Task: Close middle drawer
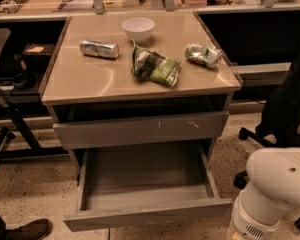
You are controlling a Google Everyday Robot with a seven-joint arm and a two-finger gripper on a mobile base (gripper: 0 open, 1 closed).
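The tan bench carries a white bowl at the back, a silver can lying at the left, a green bag in the middle and a crushed can at the right. The gripper is out of view beyond the arm, lower right.
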